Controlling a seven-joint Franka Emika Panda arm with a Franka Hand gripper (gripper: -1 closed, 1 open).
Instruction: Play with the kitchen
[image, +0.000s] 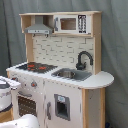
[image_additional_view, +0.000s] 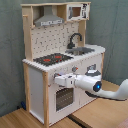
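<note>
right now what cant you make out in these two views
- Gripper: in the second exterior view it sits against the kitchen front by the oven door; open or shut unclear. In the first exterior view the left edge cuts the arm off.
- Oven interior: dark behind the door in both exterior views.
- Sink contents: too blurred.
- Knobs: settings too small.

The place reads as a robot lab or test room, not a home; a grey curtain (image: 112, 45) hangs as backdrop behind a toy play kitchen (image_additional_view: 65, 60) in both exterior views; the toy stands on a plain wooden tabletop (image_additional_view: 20, 119) beside a white robot arm (image_additional_view: 107, 90).
</note>
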